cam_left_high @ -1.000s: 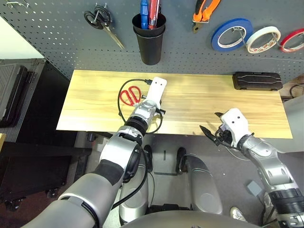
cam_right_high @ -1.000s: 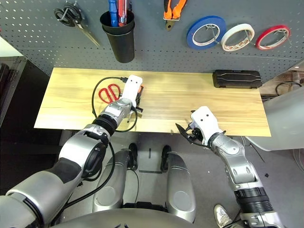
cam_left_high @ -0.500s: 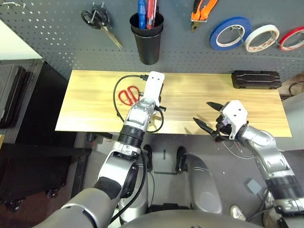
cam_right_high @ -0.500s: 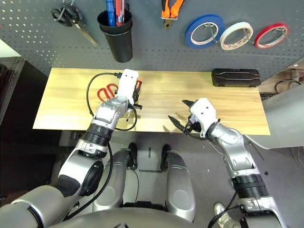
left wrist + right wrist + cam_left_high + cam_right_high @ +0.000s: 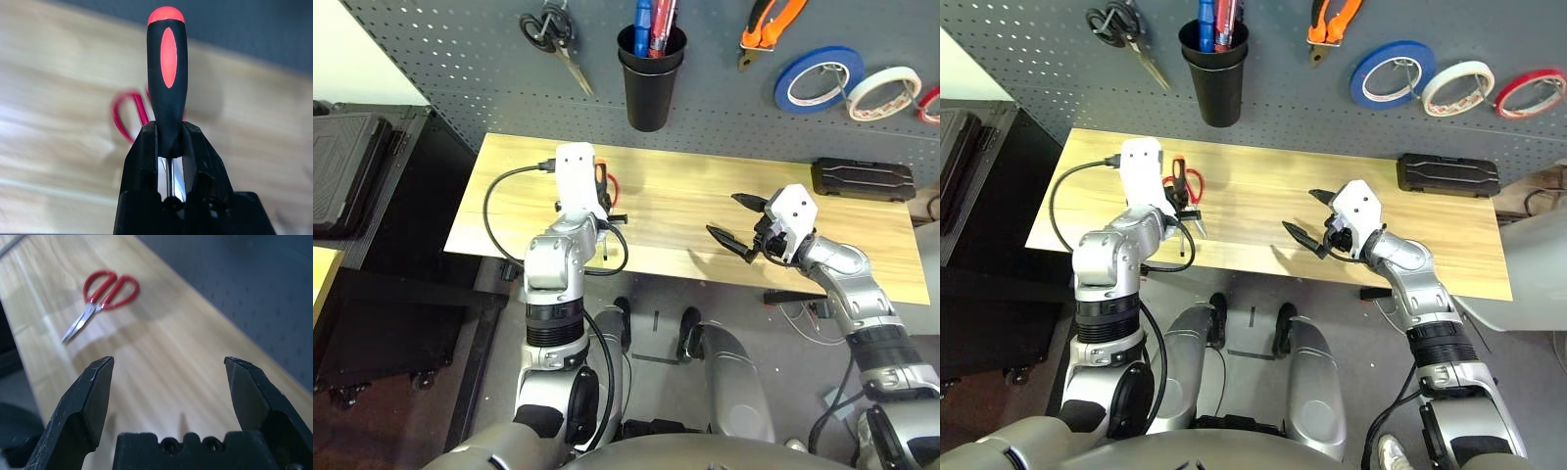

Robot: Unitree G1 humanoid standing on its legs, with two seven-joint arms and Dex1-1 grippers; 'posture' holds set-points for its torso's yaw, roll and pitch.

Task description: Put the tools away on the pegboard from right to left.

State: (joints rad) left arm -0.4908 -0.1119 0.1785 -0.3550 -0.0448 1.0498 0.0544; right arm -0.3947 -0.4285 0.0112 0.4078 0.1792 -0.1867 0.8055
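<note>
Gripping the slim black-and-orange-handled screwdriver [image 5: 167, 83] at the neck where handle meets steel shaft, the left gripper [image 5: 168, 147] has its two black fingers nearly closed around it, handle pointing away from the wrist and raised above the left part of the wooden table [image 5: 705, 211]. The tool looks light and rigid. Its rubbery handle should give good friction, but the polished shaft is slippery, so a hold this low could let it swivel. The handle end is the heavier one, and it probably has to go shaft-down into the empty hook on the pegboard [image 5: 450, 59], far and left of the hand, left of where the black scissors already hang.

The red-handled scissors [image 5: 101, 299] lie flat on the table just beyond the left hand, blades shut. They are thin, stiff and low against the wood, so the looped handles are likely the easiest place to pinch, as the smooth metal blades offer little purchase.

The right gripper [image 5: 742, 225] hovers over the table's near middle with its fingers spread wide and nothing between them.

The orange-and-black-handled pliers [image 5: 766, 24] and the white tape roll [image 5: 883, 91] already hang on the pegboard, far right.
</note>
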